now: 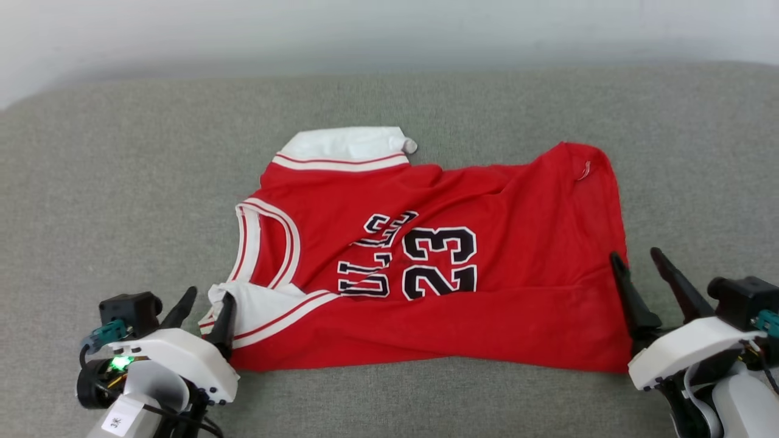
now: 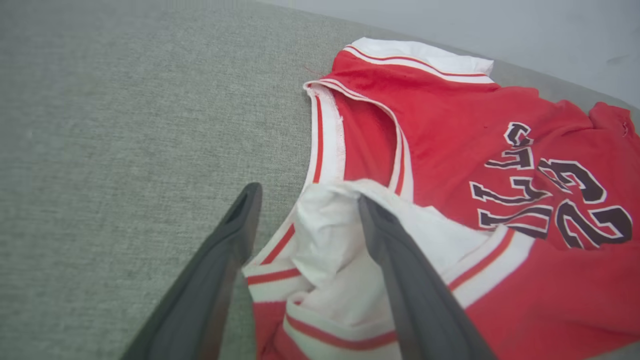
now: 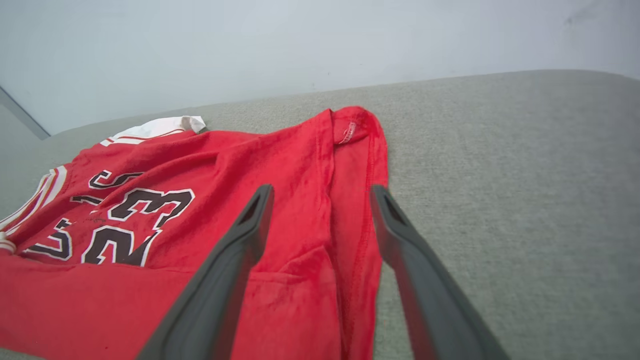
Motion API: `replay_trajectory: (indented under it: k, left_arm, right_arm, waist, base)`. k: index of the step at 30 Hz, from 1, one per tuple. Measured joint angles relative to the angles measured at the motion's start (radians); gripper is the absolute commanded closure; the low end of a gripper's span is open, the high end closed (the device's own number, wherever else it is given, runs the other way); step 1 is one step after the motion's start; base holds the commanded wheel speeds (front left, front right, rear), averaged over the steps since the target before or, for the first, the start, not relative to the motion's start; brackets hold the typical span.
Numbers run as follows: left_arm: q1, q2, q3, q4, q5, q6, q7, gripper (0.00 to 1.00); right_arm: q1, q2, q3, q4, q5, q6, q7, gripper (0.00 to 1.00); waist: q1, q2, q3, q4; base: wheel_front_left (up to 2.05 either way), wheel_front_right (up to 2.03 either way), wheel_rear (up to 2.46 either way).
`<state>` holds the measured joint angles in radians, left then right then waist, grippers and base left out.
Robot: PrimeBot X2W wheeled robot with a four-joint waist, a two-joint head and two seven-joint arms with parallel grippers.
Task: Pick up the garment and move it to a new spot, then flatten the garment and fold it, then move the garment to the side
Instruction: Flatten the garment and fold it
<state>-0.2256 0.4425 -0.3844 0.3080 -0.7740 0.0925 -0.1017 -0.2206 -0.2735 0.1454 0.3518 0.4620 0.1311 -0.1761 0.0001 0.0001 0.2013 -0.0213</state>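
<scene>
Item under inspection: the garment [image 1: 523, 243], a bright red shirt, lies spread on a grey fabric surface [image 1: 122, 170] in front of a pale wall [image 1: 389, 30]. It sits roughly at the middle of the surface, collar end toward the robot's left and hem end toward its right. The shirt appears folded over along its near edge, with some creases across the red cloth. The dark, white-edged number 23 [image 1: 439, 261] faces up beside partly folded lettering. One white sleeve panel [image 1: 347, 145] with striped trim lies at the far edge. A second white panel [image 1: 261, 307] lies at the near-left corner. The striped neckline [image 1: 268, 243] curves between them.

Left pincer [image 1: 208, 296]: released, fingers spread, grasping nothing. It stands at the near-left corner of the garment. In the left wrist view the pincer [image 2: 307, 197] straddles the bunched white sleeve cloth. One finger lies over the white panel and the other over the bare grey surface. Contact with the cloth cannot be confirmed.

Right pincer [image 1: 635, 254]: released, fingers spread, grasping nothing. It stands at the near-right hem corner. In the right wrist view the pincer [image 3: 322, 190] straddles the red hem edge of the garment [image 3: 280, 150].
</scene>
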Motion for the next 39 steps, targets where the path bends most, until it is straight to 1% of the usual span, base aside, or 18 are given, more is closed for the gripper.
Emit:
replay_trajectory:
  k: [5, 8, 11, 14, 17, 21, 25, 31, 37, 38, 39]
  left_arm:
    - [0.023, 0.037, 0.021, -0.027, -0.007, 0.028, 0.027, 0.00]
    - [0.037, 0.074, 0.034, -0.061, -0.024, 0.040, 0.078, 0.00]
    - [0.056, 0.115, 0.032, -0.109, -0.060, 0.038, 0.176, 0.00]
    - [0.068, 0.167, 0.021, -0.171, -0.103, 0.035, 0.314, 0.00]
    - [0.086, 0.206, 0.022, -0.229, -0.163, 0.057, 0.446, 0.00]
    - [0.109, 0.240, 0.016, -0.293, -0.217, 0.093, 0.576, 0.00]
    - [0.109, 0.238, 0.008, -0.305, -0.237, 0.119, 0.627, 0.00]
    - [0.077, 0.218, -0.013, -0.233, -0.239, 0.137, 0.656, 0.00]
    - [0.042, 0.201, -0.044, -0.183, -0.235, 0.136, 0.697, 0.00]
    - [0.040, 0.197, -0.045, -0.179, -0.235, 0.133, 0.696, 0.60]
    - [0.040, 0.187, -0.040, -0.175, -0.249, 0.128, 0.696, 1.00]
  right_arm:
    - [0.054, 0.034, -0.062, -0.053, -0.047, 0.000, -0.022, 0.00]
    - [0.089, 0.061, -0.085, -0.091, -0.077, 0.000, -0.008, 0.00]
    - [0.128, 0.083, -0.107, -0.135, -0.102, 0.000, 0.014, 0.00]
    - [0.164, 0.102, -0.129, -0.181, -0.124, 0.000, 0.043, 0.00]
    - [0.185, 0.121, -0.139, -0.222, -0.130, 0.000, 0.068, 0.00]
    - [0.197, 0.137, -0.151, -0.259, -0.137, 0.000, 0.091, 0.00]
    - [0.197, 0.148, -0.153, -0.281, -0.128, 0.000, 0.107, 0.00]
    - [0.185, 0.152, -0.142, -0.289, -0.115, 0.000, 0.115, 0.00]
    - [0.169, 0.142, -0.148, -0.271, -0.072, 0.000, 0.130, 0.00]
    - [0.169, 0.135, -0.151, -0.268, -0.062, 0.000, 0.145, 0.00]
    - [0.169, 0.130, -0.157, -0.266, -0.047, 0.000, 0.157, 0.00]
  waist:
    - [-0.0001, 0.0000, -0.057, 0.000]
    - [-0.0001, 0.0000, -0.082, -0.003]
    - [-0.0001, 0.0000, -0.100, -0.011]
    - [-0.0002, 0.0000, -0.110, -0.020]
    - [-0.0002, 0.0000, -0.112, -0.030]
    - [-0.0002, 0.0000, -0.099, -0.044]
    - [-0.0001, 0.0000, -0.071, -0.052]
    - [-0.0001, 0.0000, -0.017, -0.064]
    - [-0.0002, 0.0000, 0.019, -0.081]
    - [-0.0003, 0.0000, 0.022, -0.083]
    - [-0.0003, 0.0000, 0.025, -0.083]
  base:
    - [0.00, 0.00, 0.00]
    - [0.00, 0.00, 0.00]
    - [0.00, 0.00, 0.00]
    - [0.00, 0.00, 0.00]
    - [0.00, 0.00, 0.00]
    - [0.00, 0.00, 0.00]
    - [0.00, 0.00, 0.00]
    - [0.00, 0.00, 0.00]
    - [0.00, 0.00, 0.00]
    - [0.00, 0.00, 0.00]
    - [0.00, 0.00, 0.00]
